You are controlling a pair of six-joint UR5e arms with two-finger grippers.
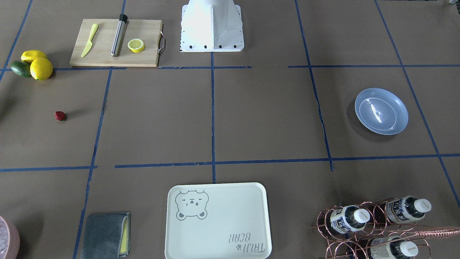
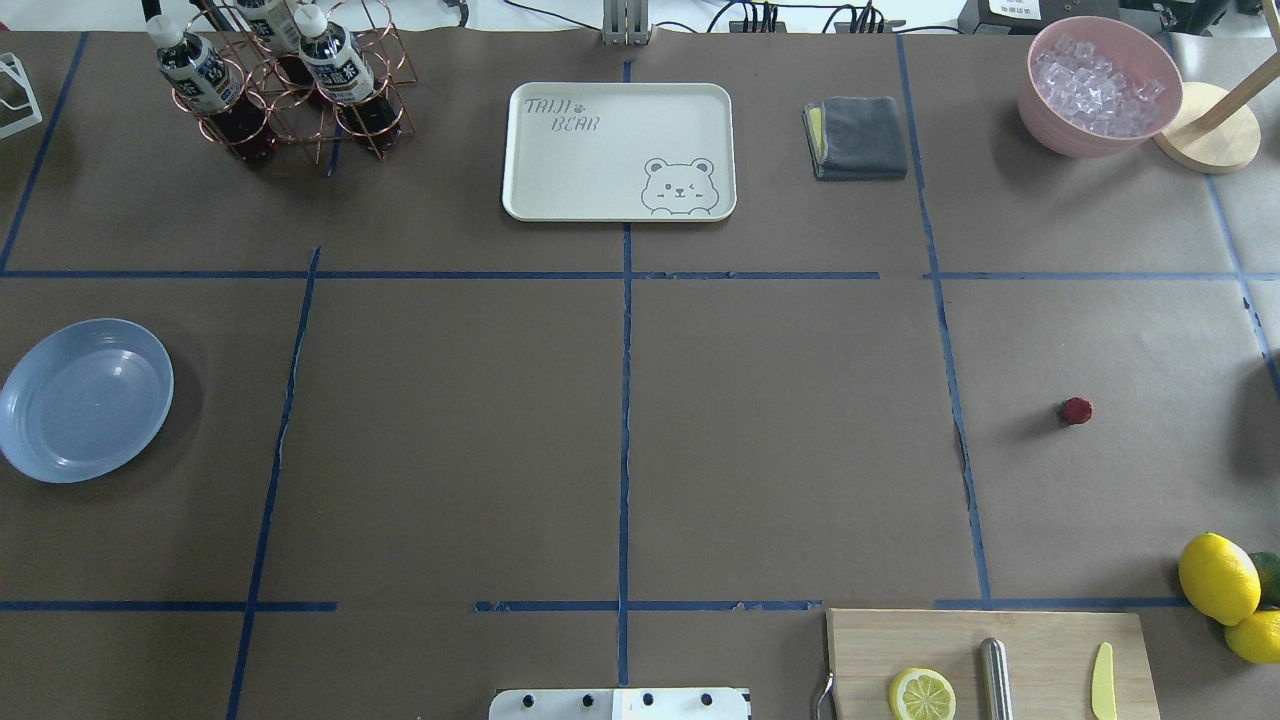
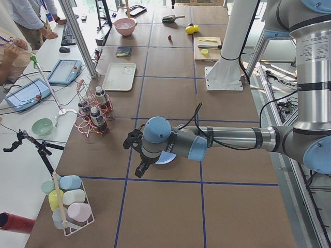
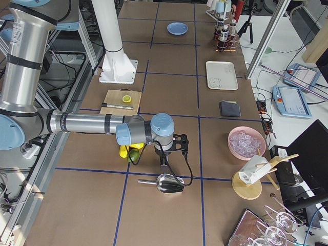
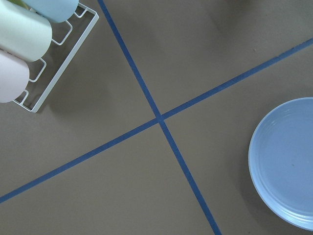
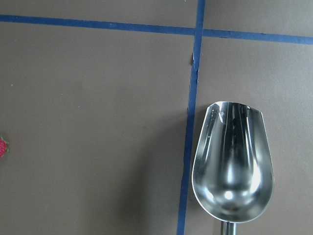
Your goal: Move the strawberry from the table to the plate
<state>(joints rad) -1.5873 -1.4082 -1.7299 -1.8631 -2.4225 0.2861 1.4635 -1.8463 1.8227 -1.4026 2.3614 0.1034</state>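
Observation:
The strawberry point(image 1: 60, 116) point(image 2: 1076, 410) lies alone on the table point(image 2: 780, 440), a small red berry on the robot's right side; it also peeks in at the left edge of the right wrist view point(image 6: 2, 147). Far across on the robot's left sits the light-blue plate point(image 1: 381, 111) point(image 2: 85, 400) point(image 5: 288, 161), with nothing on it. My left gripper point(image 3: 138, 170) hangs over the table just beside the plate point(image 3: 166, 158). My right gripper point(image 4: 163, 163) hovers near the lemons, a short way from the strawberry. Both grippers are open.
A metal scoop point(image 6: 232, 161) point(image 4: 169, 183) lies under the right wrist. Lemons and an avocado point(image 2: 1220, 580), a cutting board point(image 2: 1050, 650), a cream bear tray point(image 2: 618, 150), a bottle rack point(image 2: 280, 80), a grey cloth point(image 2: 858, 138), an ice bowl point(image 2: 1100, 85) and a cup rack point(image 5: 29, 44) ring the table.

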